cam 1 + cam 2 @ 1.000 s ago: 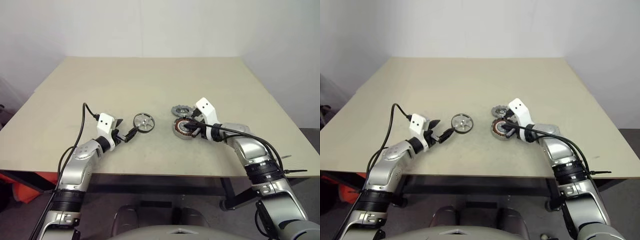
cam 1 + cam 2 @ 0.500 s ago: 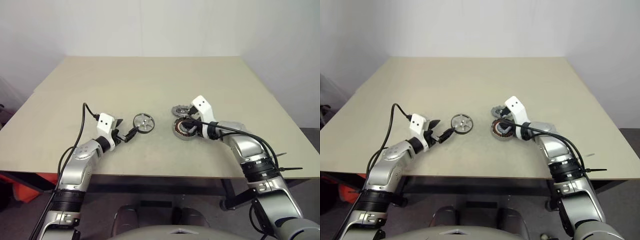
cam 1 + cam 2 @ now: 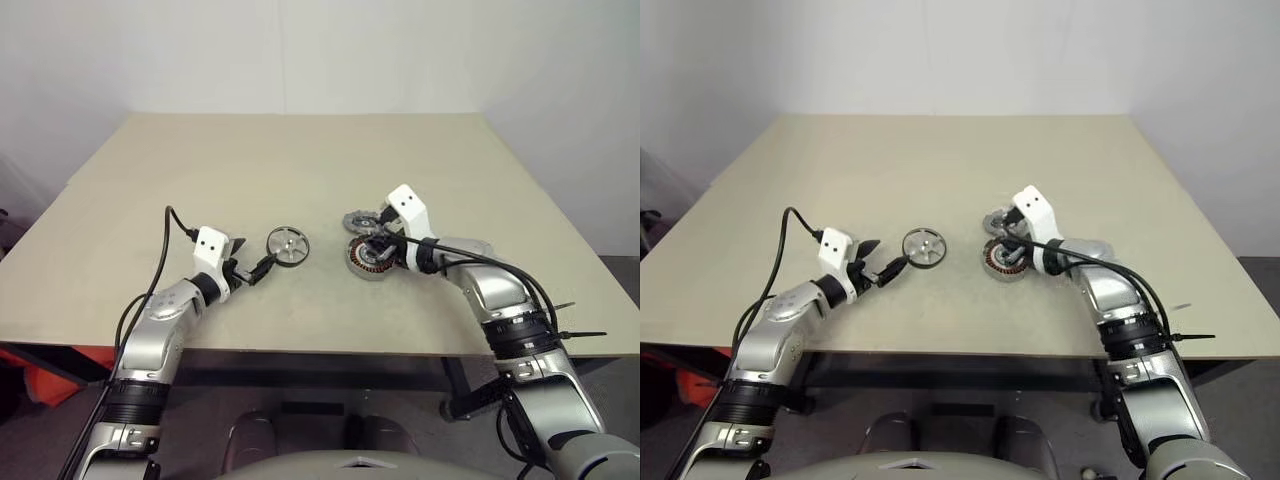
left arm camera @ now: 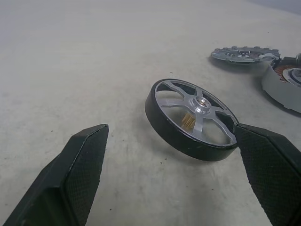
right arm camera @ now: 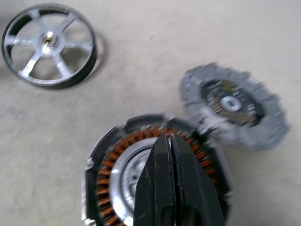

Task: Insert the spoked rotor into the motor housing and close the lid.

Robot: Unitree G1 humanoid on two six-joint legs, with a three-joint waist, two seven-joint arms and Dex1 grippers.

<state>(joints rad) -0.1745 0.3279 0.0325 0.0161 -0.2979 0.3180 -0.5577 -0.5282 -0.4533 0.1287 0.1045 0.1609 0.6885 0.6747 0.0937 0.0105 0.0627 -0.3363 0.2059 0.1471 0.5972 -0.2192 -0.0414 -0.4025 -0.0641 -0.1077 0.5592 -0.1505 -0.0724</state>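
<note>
Here, left pincer (image 4: 174, 183) agape beside spoked rotor (image 4: 192, 118), right pincer (image 5: 170, 146) closed, empty, over motor housing (image 5: 117, 162).

Rotor (image 4: 195, 117), housing (image 5: 155, 174), lid (image 5: 233, 104) apart.

place: lab or test room | evidence: bare beige table (image 3: 300, 170), plain white wall (image 3: 320, 50)

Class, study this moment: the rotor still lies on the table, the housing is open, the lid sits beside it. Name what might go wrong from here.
1. The left gripper stands open with one finger against the spoked rotor; closing off-centre may push or tip it.
2. The shut right gripper is over the motor housing, so it may block insertion or scrape the copper windings.
3. The lid lies close against the housing and could be knocked.
</note>
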